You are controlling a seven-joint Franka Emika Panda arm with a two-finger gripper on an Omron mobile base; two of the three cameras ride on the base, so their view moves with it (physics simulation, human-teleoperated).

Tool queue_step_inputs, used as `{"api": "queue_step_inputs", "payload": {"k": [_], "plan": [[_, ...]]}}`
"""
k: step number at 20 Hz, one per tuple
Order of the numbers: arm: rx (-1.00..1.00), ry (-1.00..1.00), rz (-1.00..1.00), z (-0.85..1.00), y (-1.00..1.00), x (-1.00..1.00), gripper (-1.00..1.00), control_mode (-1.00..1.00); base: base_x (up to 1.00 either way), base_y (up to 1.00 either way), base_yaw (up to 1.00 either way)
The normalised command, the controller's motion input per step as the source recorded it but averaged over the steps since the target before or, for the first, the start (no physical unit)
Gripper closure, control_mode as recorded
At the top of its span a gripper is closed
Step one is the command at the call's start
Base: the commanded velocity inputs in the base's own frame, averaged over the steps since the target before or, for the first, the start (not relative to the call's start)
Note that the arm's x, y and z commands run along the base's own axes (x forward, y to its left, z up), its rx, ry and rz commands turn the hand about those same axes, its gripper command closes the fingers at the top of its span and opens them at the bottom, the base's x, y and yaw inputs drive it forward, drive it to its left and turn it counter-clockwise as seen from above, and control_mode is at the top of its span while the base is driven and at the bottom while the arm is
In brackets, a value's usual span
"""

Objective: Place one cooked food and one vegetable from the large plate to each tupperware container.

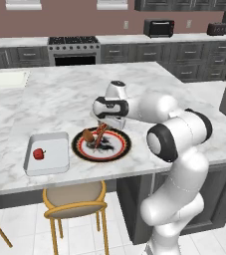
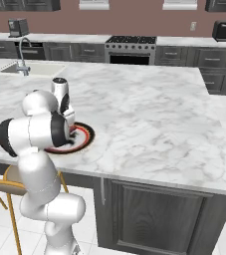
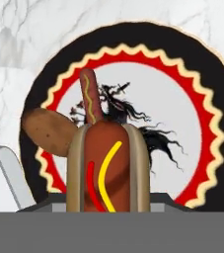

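One hot dog (image 3: 107, 173) sits pinched in the gripper (image 1: 100, 135) above the plate (image 1: 124, 147); carry it level to the tray (image 1: 55, 164) holding the red vegetable (image 1: 39, 154), lowering before letting go

The large plate (image 1: 118, 149) lies on the marble table (image 1: 74, 94), near its front edge. Directly over the plate's left half the tool (image 1: 100, 135) points down with a hot dog (image 1: 100, 132) gripped in it, tilted and lifted clear of the plate's white centre. Just left of the hot dog, a brown potato (image 1: 88, 135) rests on the plate. Beside the plate's left rim, close but apart, sits a tupperware container (image 1: 49, 153), with a red bell pepper (image 1: 39, 154) in its left part. In front of the plate, below the table edge, stands a yellow stool (image 1: 75, 200).
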Motion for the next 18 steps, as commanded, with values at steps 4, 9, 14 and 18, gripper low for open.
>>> {"api": "queue_step_inputs", "payload": {"k": [4,9,14,18], "plan": [[0.02,-0.07,0.33,0.16,1.0,-0.04,1.0,-1.0,0.0,0.0,0.0],[-0.08,-0.22,0.36,0.2,0.93,0.03,1.0,-1.0,0.0,0.0,0.0],[-0.19,-0.23,0.45,0.33,0.7,0.0,1.0,-1.0,0.0,0.0,0.0],[-0.26,-0.04,0.28,0.08,0.77,0.04,1.0,-1.0,0.0,0.0,0.0]]}}
